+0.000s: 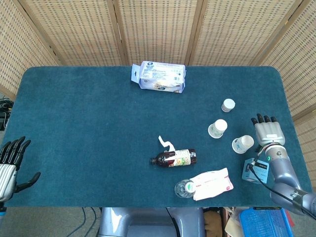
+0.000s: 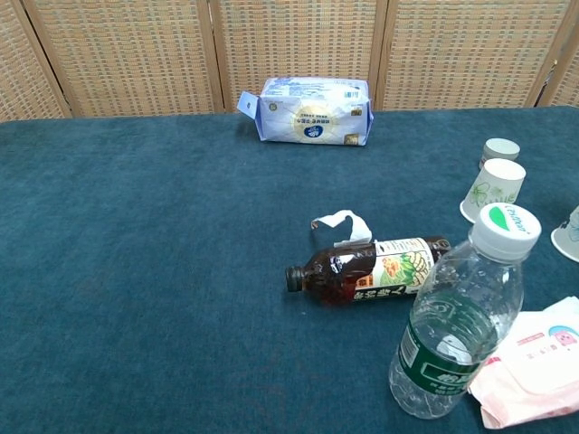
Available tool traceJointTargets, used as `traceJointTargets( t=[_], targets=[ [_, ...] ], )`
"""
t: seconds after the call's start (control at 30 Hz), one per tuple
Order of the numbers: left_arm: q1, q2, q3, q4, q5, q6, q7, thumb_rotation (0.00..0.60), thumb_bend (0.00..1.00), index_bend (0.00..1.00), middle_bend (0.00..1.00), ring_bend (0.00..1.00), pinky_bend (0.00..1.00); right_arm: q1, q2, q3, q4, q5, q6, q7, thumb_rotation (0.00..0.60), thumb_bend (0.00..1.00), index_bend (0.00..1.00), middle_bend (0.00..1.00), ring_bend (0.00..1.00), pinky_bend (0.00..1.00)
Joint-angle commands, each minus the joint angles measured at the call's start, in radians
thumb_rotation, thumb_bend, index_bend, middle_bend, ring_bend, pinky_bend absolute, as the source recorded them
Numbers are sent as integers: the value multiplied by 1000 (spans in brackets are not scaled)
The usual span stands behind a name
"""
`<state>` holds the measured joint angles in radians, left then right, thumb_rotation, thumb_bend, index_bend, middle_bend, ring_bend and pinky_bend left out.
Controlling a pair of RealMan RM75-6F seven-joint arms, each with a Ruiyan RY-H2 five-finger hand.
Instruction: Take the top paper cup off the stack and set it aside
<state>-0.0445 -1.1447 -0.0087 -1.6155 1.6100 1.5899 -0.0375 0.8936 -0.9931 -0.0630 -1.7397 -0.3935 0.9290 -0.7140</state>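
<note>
Two floral paper cups stand on the blue table cloth at the right. One paper cup [image 1: 217, 128] [image 2: 494, 190] is nearer the middle. The other cup [image 1: 242, 144] [image 2: 570, 233] stands alone just right of it, cut by the frame edge in the chest view. My right hand [image 1: 268, 131] lies just right of this second cup, fingers straight, holding nothing and not touching it. My left hand [image 1: 10, 160] hovers off the near left table corner, fingers spread and empty. Neither hand shows in the chest view.
A small white cup [image 1: 228, 104] [image 2: 500, 150] stands behind the two cups. A brown bottle [image 1: 174, 158] lies mid-table beside a crumpled paper scrap [image 1: 167, 143]. A clear water bottle [image 2: 457, 325] and pink wipes pack [image 1: 212, 183] sit near the front edge. A tissue pack [image 1: 162, 77] lies at the back.
</note>
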Motion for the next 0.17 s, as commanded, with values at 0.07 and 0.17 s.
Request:
traceJointTargets(
  t=[0.07,0.17],
  targets=[
    [0,0,-2,5,-6,-2,-3,600,270,0,0,0,0,-181,84,11,-153,-374,181,241,600,196,72,0,0,32],
    [-1,-3,-2,11,-15,-12,-5,600,270,0,0,0,0,-319,54,-19,-156,-618,329,393,600,184,55,0,0,10]
  ],
)
